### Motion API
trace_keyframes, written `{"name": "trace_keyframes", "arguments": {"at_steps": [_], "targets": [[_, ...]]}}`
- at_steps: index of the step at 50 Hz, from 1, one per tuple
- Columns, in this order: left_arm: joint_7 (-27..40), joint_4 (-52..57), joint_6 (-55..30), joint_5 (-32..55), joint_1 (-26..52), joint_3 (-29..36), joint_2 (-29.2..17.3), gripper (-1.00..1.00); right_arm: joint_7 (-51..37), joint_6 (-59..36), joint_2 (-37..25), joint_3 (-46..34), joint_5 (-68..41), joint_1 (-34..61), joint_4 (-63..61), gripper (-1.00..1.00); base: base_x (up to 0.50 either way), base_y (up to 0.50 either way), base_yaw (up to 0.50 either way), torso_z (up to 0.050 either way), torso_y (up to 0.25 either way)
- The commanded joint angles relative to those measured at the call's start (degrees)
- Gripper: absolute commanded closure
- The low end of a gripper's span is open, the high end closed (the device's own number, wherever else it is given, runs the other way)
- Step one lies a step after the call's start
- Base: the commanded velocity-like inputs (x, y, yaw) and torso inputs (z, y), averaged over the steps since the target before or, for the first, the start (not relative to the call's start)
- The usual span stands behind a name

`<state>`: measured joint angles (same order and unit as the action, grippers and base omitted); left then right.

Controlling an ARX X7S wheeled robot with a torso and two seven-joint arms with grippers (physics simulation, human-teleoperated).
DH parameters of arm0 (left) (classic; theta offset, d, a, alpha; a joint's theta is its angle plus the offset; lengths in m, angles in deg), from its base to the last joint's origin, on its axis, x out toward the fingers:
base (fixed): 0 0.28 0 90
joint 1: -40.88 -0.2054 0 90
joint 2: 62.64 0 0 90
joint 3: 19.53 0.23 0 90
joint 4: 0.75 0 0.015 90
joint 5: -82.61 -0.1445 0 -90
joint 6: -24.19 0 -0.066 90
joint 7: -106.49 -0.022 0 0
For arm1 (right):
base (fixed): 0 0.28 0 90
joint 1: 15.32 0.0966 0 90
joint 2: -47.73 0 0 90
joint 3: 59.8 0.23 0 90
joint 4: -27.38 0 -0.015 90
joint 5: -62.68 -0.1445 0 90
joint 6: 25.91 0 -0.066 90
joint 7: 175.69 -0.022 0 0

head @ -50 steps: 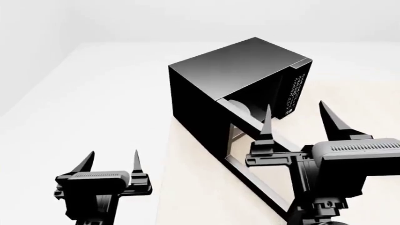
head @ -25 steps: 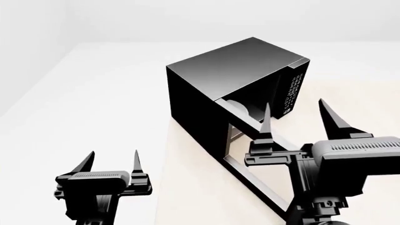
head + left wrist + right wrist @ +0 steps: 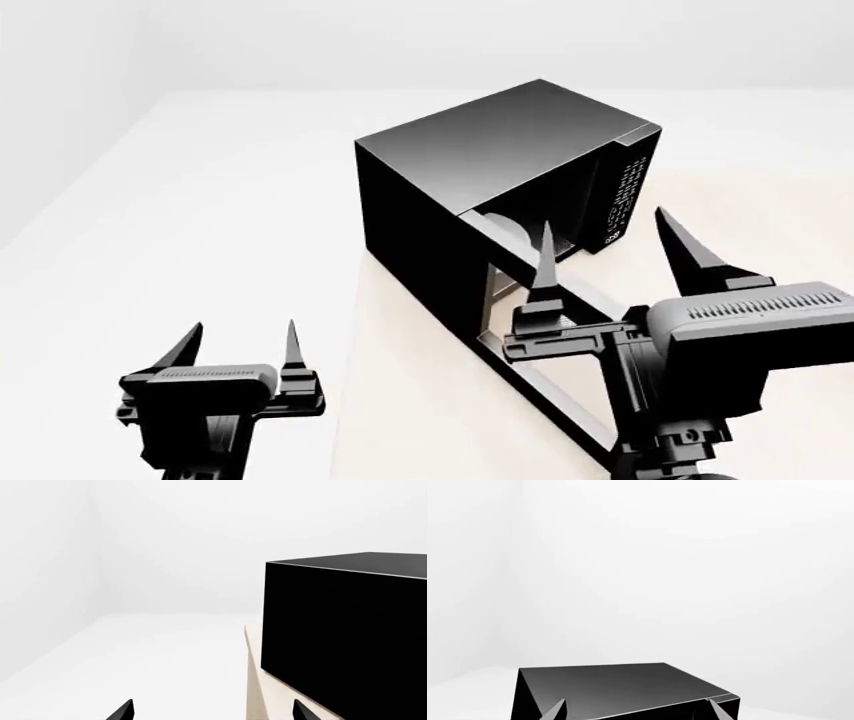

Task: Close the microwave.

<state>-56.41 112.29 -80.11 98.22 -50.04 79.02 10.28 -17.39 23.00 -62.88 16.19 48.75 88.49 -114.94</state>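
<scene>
The microwave point(image 3: 501, 180) sits on the counter point(image 3: 400, 400), its door point(image 3: 541, 375) swung wide open. Beside the door, the right gripper point(image 3: 607, 250) is spread and empty; so is the left gripper point(image 3: 238, 345). The stiff, hinged door probably needs only a push on its outer face.

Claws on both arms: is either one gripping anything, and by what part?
Nothing is held. The left claw and right claw are both open and empty, near the microwave.

Plain white walls point(image 3: 694, 555), pale white floor point(image 3: 174, 200), beige tabletop point(image 3: 427, 400), soft even light, faint room corner
</scene>
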Motion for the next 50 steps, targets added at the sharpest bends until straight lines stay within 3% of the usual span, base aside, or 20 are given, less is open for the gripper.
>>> {"name": "trace_keyframes", "arguments": {"at_steps": [1, 50], "targets": [[0.2, -0.2, 0.1, 0.2, 0.1, 0.2, -0.1, -1.0, 0.0, -3.2, 0.6, -1.3, -1.4, 2.2, -1.3, -1.0, 0.0, 0.0, 0.0, 0.0, 0.0], [1.1, -0.2, 0.2, 1.1, 0.5, 0.6, -1.0, -1.0, 0.4, -13.5, 3.9, -7.1, -7.0, 8.9, -0.2, -1.0, 0.0, 0.0, 0.0, 0.0, 0.0]]}}
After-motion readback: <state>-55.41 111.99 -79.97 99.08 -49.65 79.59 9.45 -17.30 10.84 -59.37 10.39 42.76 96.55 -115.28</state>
